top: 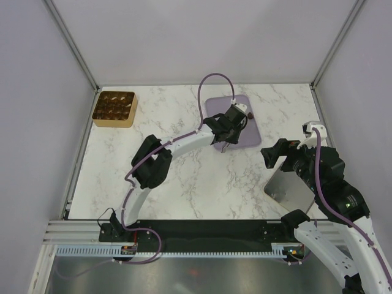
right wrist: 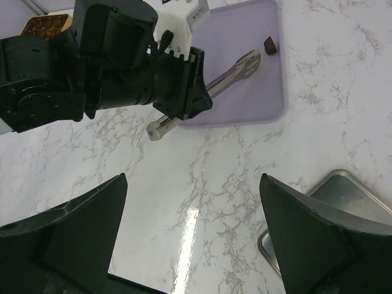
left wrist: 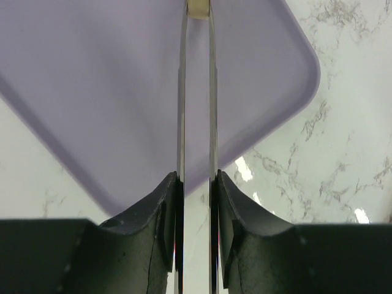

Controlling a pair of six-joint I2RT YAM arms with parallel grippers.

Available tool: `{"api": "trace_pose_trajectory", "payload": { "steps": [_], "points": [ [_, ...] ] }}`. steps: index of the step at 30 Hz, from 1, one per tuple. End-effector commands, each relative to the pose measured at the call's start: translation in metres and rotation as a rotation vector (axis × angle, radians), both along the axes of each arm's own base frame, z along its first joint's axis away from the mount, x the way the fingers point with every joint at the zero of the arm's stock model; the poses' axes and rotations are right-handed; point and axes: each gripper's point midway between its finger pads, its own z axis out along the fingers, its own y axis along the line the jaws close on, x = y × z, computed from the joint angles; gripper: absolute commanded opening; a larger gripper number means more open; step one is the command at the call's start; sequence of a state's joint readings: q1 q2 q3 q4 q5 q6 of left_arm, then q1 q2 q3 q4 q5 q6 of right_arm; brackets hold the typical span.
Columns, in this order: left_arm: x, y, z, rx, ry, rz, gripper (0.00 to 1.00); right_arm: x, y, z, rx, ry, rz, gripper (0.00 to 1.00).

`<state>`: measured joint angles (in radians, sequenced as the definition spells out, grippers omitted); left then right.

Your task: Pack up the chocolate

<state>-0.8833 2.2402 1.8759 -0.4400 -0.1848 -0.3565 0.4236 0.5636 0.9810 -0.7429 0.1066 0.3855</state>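
One dark brown chocolate piece (right wrist: pixel 269 46) is all I can plainly see left on the lilac tray (right wrist: pixel 245 104). It lies alone by the tray's right edge, toward the far side. Far off to the left, the golden-brown compartmented box (top: pixel 112 121) holds pieces in the cells I can make out. I judge the packing well along, with this piece, and perhaps one more, to carry across the desk (top: pixel 184 184). No lid is on the box yet.

My left pincer (left wrist: pixel 197 187) is closed narrow on a pair of metal tweezers (right wrist: pixel 226 73), pressing the two blades near to each other. At their tips, on the upper edge of my left wrist view, a small cream bit (left wrist: pixel 197 7) sits between the blades. It may be a white piece already pinched, but I cannot tell for sure.

My right pincer (right wrist: pixel 193 180) hangs wide and empty above the desk, near a shallow metal pan (right wrist: pixel 343 196) on the right.

That dark piece is stubby and blocky, and too small for me to read a sure long axis. From my right wrist it looks a little taller than wide. My tweezers run from near left to far right, their tips just short of it and pointing at it.
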Motion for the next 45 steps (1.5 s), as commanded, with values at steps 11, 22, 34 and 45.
{"api": "trace_pose_trajectory", "payload": {
  "steps": [11,22,34,45],
  "points": [
    [-0.004,0.094,0.125,-0.042,-0.098,0.152,0.29,0.001,0.009,0.011,0.041,-0.01,0.027,0.98],
    [0.03,0.272,0.148,-0.031,-0.065,0.444,0.29,0.01,0.024,-0.002,0.073,0.019,0.068,0.98],
    [0.04,0.465,0.123,0.01,0.004,0.861,0.3,0.02,0.03,-0.01,0.069,0.031,0.078,0.98],
    [0.064,0.5,0.102,0.05,0.038,0.92,0.3,0.029,0.028,-0.012,0.039,0.029,0.061,0.98]
  ]
}}
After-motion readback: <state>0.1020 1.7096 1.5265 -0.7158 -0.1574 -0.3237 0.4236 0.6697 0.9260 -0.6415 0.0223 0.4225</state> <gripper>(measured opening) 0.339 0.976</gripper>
